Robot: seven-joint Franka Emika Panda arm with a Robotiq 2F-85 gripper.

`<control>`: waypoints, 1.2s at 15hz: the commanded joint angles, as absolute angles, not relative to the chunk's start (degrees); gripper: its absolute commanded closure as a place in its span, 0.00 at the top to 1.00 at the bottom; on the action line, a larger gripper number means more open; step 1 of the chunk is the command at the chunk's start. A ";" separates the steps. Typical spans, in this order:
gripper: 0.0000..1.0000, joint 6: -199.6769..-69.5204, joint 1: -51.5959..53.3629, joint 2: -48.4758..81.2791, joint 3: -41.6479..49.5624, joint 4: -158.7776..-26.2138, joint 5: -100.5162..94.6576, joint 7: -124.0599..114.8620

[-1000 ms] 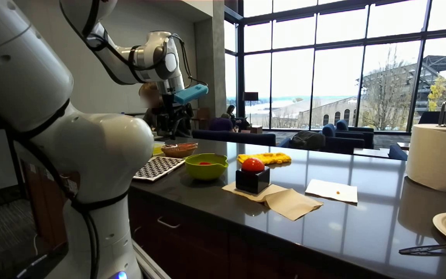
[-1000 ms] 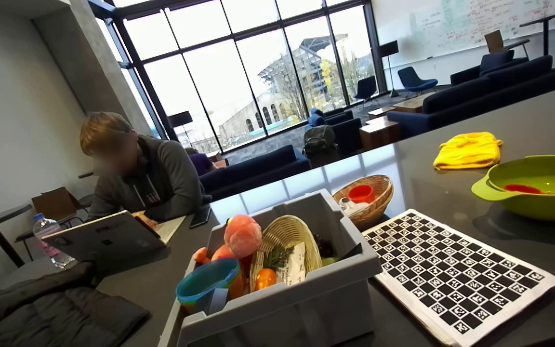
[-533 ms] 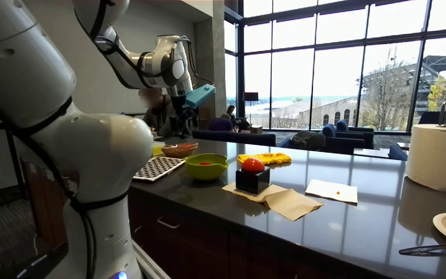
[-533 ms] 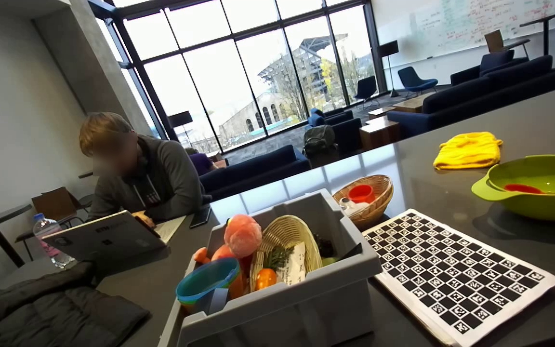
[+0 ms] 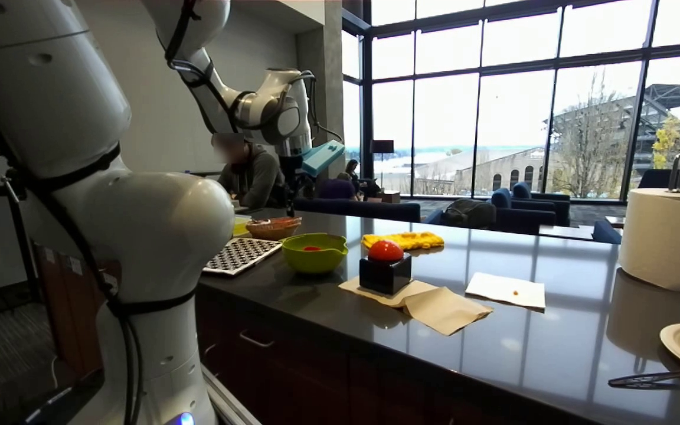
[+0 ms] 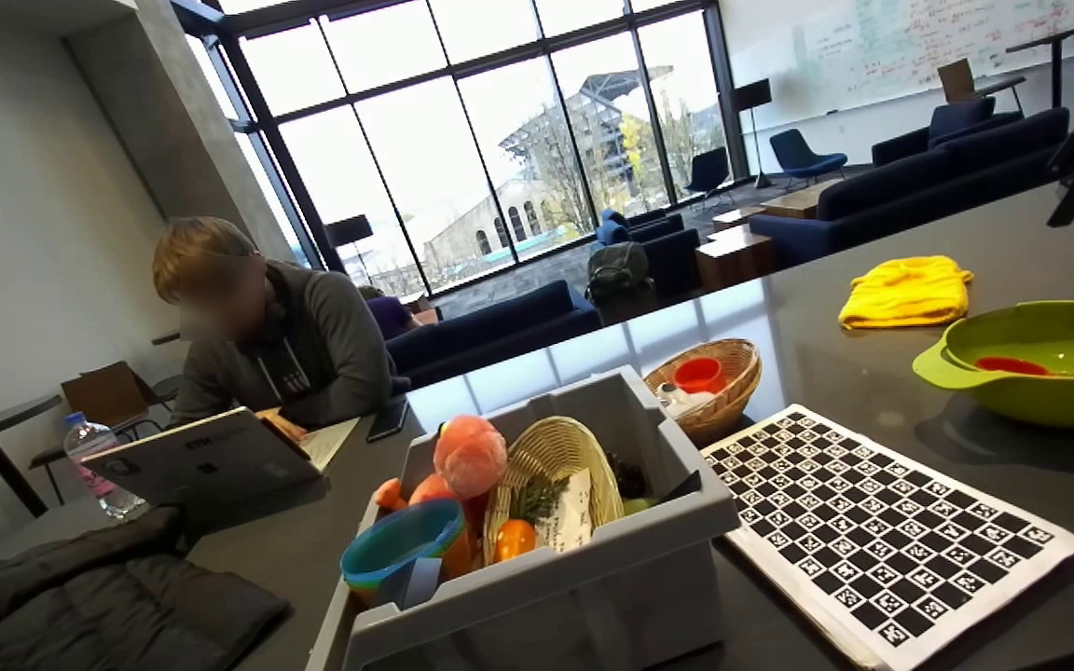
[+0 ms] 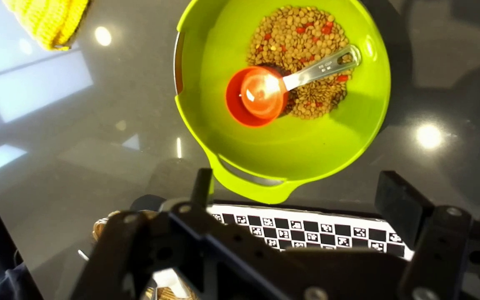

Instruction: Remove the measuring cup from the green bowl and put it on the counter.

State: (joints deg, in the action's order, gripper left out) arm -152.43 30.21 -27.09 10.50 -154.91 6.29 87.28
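Looks barely begun, with the Robotiq gripper [image 7: 300,188] parted wide and holding nothing, with the orange-red measuring cup [image 7: 261,96] lying inside the green bowl [image 7: 277,152], handle [image 7: 323,68] over lentils [image 7: 298,23], and with grasping, lifting out and setting on the counter [image 7: 140,91] all left to do.

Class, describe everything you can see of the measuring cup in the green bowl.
The measuring cup has a round, glossy orange-red body that looks like plastic, its open mouth facing upward, glare inside. A greyish handle, plastic or metal I can't tell, bears small marks and has a slot near its end. It sits in the green bowl, the handle crossing over lentil-like grains; exact contact is unclear. The open pincer is apart from it.
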 commanded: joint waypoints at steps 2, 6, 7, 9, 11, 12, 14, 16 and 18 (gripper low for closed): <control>1.00 -153.18 27.95 -22.13 8.83 -149.81 11.24 87.87; 1.00 -151.66 21.37 -24.07 4.76 -148.57 8.47 81.26; 1.00 -150.91 19.85 -24.68 3.74 -148.28 7.78 79.23; 1.00 -149.26 18.42 -25.88 2.72 -147.66 7.99 76.11; 1.00 -146.69 18.99 -26.61 2.97 -146.88 10.00 74.71; 1.00 -145.40 19.20 -26.97 2.99 -146.62 10.37 74.00; 1.00 -144.05 19.42 -27.27 3.00 -146.47 10.74 73.11; 1.00 -143.48 19.10 -27.17 2.79 -146.43 10.60 71.71; 1.00 -144.62 19.30 -26.44 3.03 -146.58 9.93 72.37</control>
State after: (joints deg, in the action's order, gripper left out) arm -144.77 19.65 -26.45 3.38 -146.67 9.75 72.25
